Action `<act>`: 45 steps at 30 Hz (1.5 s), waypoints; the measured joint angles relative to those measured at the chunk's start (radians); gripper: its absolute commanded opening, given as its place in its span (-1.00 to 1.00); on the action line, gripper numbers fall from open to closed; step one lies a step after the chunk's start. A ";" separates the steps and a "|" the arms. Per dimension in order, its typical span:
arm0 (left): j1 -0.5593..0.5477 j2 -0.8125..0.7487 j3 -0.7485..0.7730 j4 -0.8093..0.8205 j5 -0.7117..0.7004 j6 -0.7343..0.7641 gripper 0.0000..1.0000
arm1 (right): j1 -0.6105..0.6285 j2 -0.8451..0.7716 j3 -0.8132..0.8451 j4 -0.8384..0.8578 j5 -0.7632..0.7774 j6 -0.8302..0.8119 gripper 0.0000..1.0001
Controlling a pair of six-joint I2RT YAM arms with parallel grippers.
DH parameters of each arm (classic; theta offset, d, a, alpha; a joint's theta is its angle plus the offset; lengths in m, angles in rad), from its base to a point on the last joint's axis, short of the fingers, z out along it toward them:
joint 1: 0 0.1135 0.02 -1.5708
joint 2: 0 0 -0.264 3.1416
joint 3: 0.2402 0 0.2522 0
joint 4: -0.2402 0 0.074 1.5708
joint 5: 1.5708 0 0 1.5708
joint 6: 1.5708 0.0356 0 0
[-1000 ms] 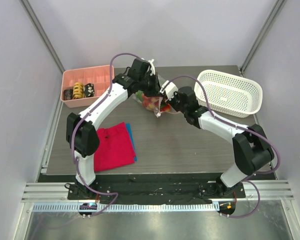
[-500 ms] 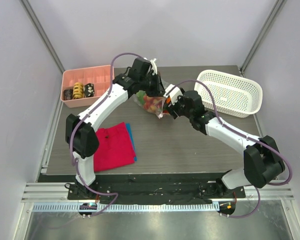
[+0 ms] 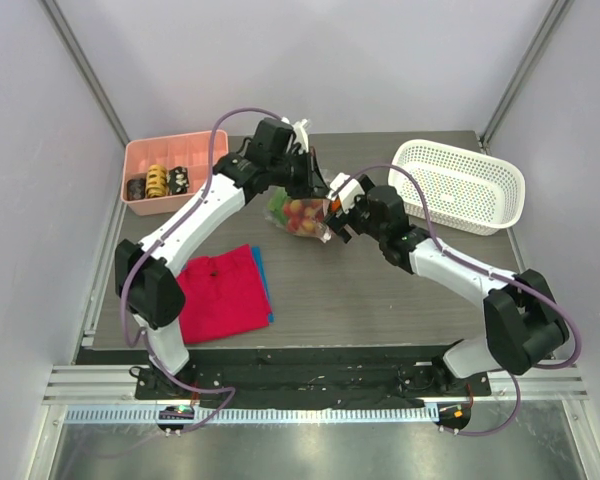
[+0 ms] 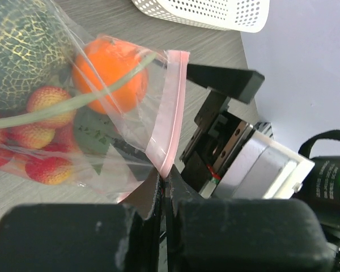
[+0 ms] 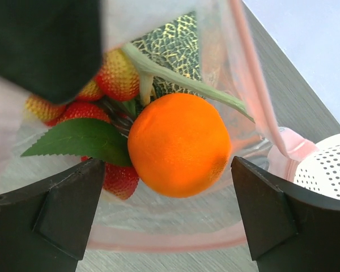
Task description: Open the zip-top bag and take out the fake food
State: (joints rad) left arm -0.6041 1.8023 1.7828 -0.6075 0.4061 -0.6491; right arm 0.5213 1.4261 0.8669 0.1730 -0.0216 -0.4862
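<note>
Table (image 3: 380, 300): grey, both arms reach to its far middle and meet there.

White lattice basket (image 3: 460, 185): far right, well apart from the work; probably where the items go.

Red cloth (image 3: 225, 290): near left, lying over a blue one, out of the way. Pink tray (image 3: 170, 170) with small rolls: far left corner, not involved.

Zip-top bag (image 3: 300, 213): held up off the table between the two grippers, contents sagging to its lower end.

Left gripper (image 4: 163, 187): clamped tight on the pale zip strip (image 4: 169, 107). Judgement: it anchors one lip, so the mouth stays lifted and facing the other arm.

Right gripper (image 5: 170, 209): jaws spread wide, holding nothing, aimed straight at the bag mouth, which looks parted; whether it is fully unzipped cannot be told.

Fake food, all in the bag:
- The orange ball (image 5: 178, 144) sits nearest the mouth and blocks it, so it is likely first out.
- The netted green piece (image 5: 173, 45), leaf (image 5: 73, 139) and red berries (image 5: 116, 73) sit behind it.

Risk: loose film folding between the fingers.
</note>
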 measured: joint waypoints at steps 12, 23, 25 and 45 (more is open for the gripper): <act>-0.003 -0.031 -0.055 0.005 0.012 0.002 -1.00 | -0.016 0.120 -0.001 0.119 0.047 0.075 -0.37; -0.003 -0.038 -0.060 0.010 0.013 0.002 -1.00 | -0.022 0.055 0.004 0.056 0.061 0.124 -0.73; -0.003 -0.039 -0.069 0.013 0.014 0.002 -1.00 | -0.022 0.002 0.004 0.045 0.051 0.140 -0.70; -0.005 -0.064 -0.106 0.071 0.051 -0.059 -1.00 | -0.021 -0.121 0.043 -0.257 0.003 1.078 0.50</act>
State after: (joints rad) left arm -0.6086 1.7378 1.6772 -0.5369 0.4576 -0.7082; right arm 0.4999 1.3052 0.9100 -0.0841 -0.0189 0.5915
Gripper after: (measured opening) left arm 0.003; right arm 0.710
